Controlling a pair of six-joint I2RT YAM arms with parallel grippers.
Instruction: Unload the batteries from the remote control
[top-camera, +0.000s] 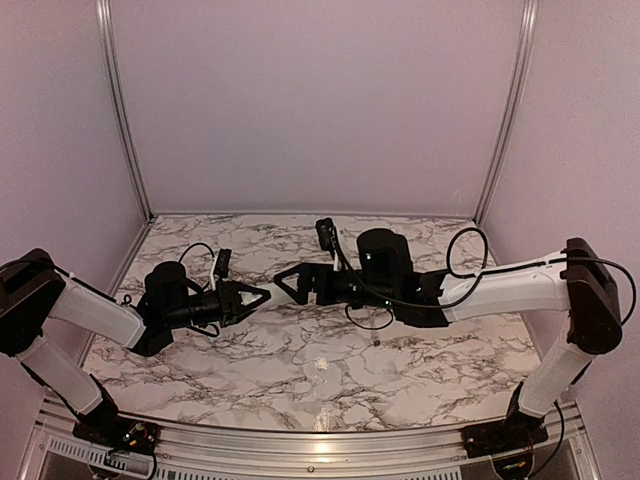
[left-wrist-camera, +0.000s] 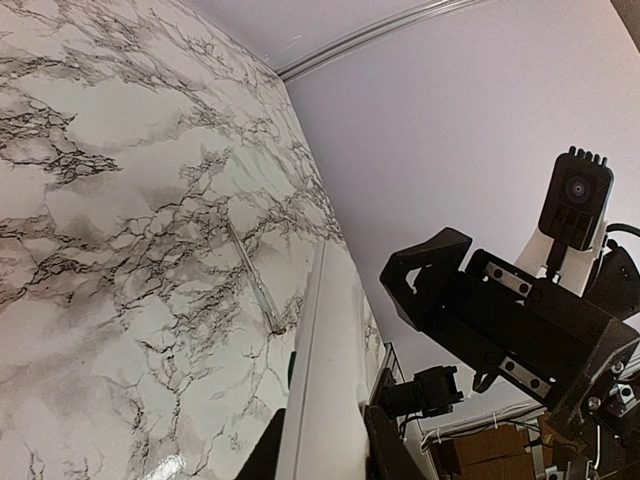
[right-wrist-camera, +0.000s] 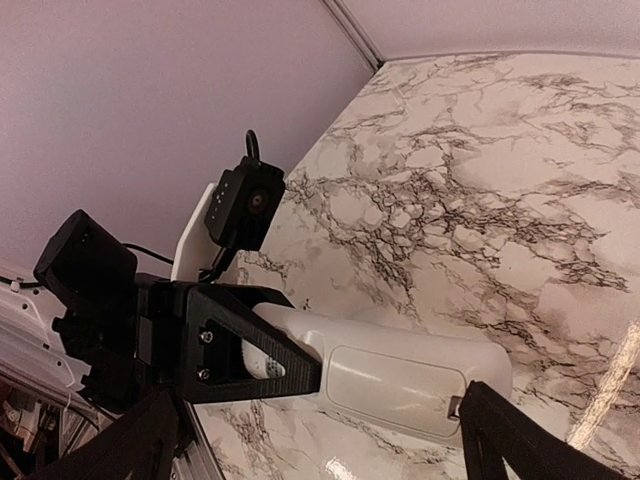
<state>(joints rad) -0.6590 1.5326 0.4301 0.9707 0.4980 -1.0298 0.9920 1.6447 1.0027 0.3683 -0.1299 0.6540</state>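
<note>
The remote control is a slim white bar held in the air between the arms. Its flat battery cover is closed, so the batteries are hidden. My left gripper is shut on the remote, one dark finger across its near end. My right gripper is open near the remote's cover end, with one fingertip by the cover's latch. In the top view the left gripper and right gripper meet tip to tip over the middle of the table; the remote hardly shows there.
A thin grey stick lies on the marble table, also showing as a pale strip in the left wrist view. Pale walls enclose the table on the left, back and right.
</note>
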